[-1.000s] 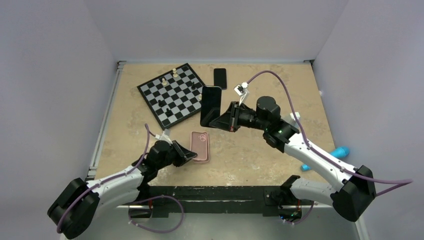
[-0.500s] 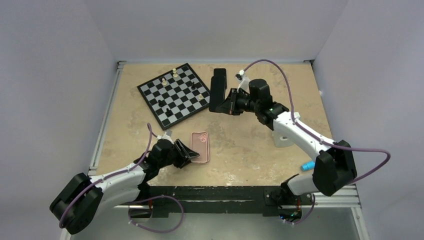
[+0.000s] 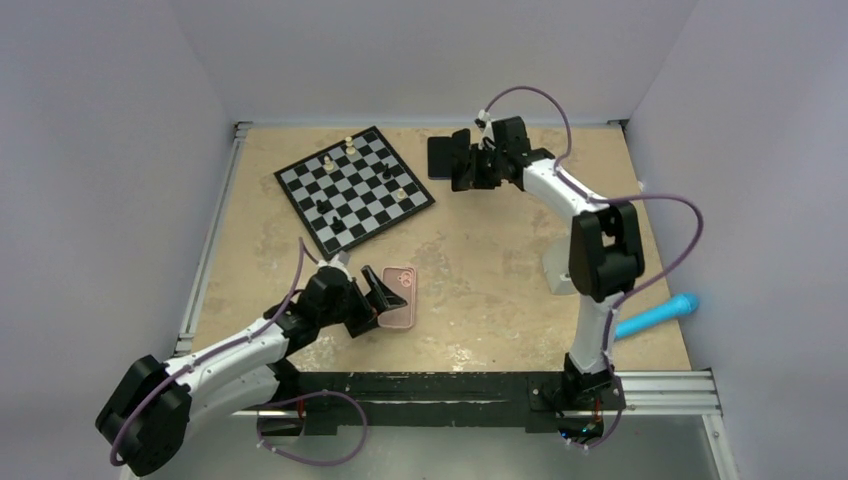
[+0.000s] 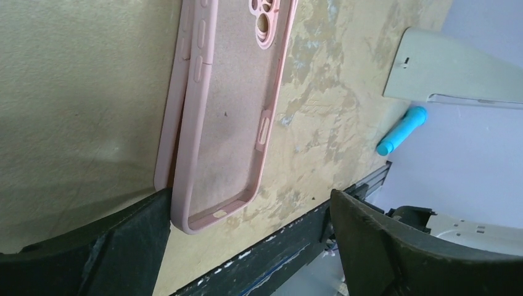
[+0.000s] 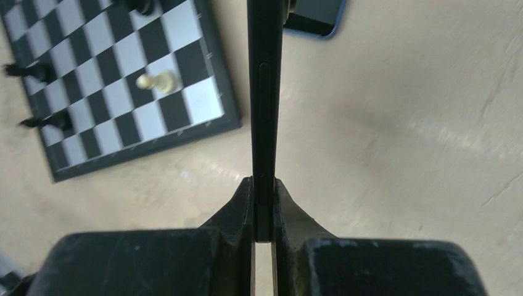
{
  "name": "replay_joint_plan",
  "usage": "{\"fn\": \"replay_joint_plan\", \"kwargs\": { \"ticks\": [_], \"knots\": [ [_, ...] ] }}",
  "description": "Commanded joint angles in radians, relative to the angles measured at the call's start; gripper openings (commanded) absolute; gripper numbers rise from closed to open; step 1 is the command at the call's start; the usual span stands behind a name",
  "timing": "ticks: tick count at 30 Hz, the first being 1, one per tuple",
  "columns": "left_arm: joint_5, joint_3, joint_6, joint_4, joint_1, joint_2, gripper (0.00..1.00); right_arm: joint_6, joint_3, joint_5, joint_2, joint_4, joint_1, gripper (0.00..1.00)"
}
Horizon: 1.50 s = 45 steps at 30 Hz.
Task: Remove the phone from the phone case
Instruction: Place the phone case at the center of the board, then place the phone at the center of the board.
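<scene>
At the far side of the table (image 3: 500, 270), past the chessboard (image 3: 352, 190), the right gripper (image 5: 264, 185) is clamped on one end of the phone (image 5: 263, 111), a pad flat on each face. The bare slab juts out edge-on above the surface, and a second phone (image 5: 316, 13) lies just beyond it. The pink case (image 4: 228, 117) lies empty, hollow side up, near the front. The left gripper (image 4: 250, 243) is spread wide around its near end and holds nothing. Separation looks done. The phone should be stiff, smooth-faced, slippery and fairly heavy for so thin a pinch, and liable to crack if dropped. A grip further in on the flat faces and a low set-down would suit it. The case looks light and rubbery, so it would flex if taken by one rim.
</scene>
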Motion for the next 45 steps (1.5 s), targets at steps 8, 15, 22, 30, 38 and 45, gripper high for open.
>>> {"fn": "replay_joint_plan", "kwargs": {
  "ticks": [8, 15, 22, 30, 38, 45],
  "knots": [
    [-0.027, 0.09, 0.173, -0.273, -0.003, -0.086, 1.0, -0.117, 0.497, 0.051, 0.347, -0.211, -0.052, 0.0],
    [-0.012, 0.11, 0.209, -0.27, -0.004, -0.109, 1.0, -0.105, 0.617, 0.001, 0.434, -0.272, -0.074, 0.0],
    [-0.064, 0.184, 0.279, -0.325, -0.002, -0.249, 1.0, -0.082, 0.666, -0.053, 0.508, -0.269, -0.103, 0.06],
    [-0.144, 0.36, 0.349, -0.443, -0.002, -0.291, 1.0, -0.082, 0.732, -0.095, 0.583, -0.236, -0.119, 0.18],
    [-0.142, 0.439, 0.371, -0.432, -0.002, -0.297, 1.0, -0.095, 0.774, -0.091, 0.624, -0.254, -0.137, 0.36],
    [-0.169, 0.485, 0.392, -0.439, -0.003, -0.306, 1.0, -0.111, 0.789, 0.023, 0.622, -0.257, -0.139, 0.53]
  ]
}}
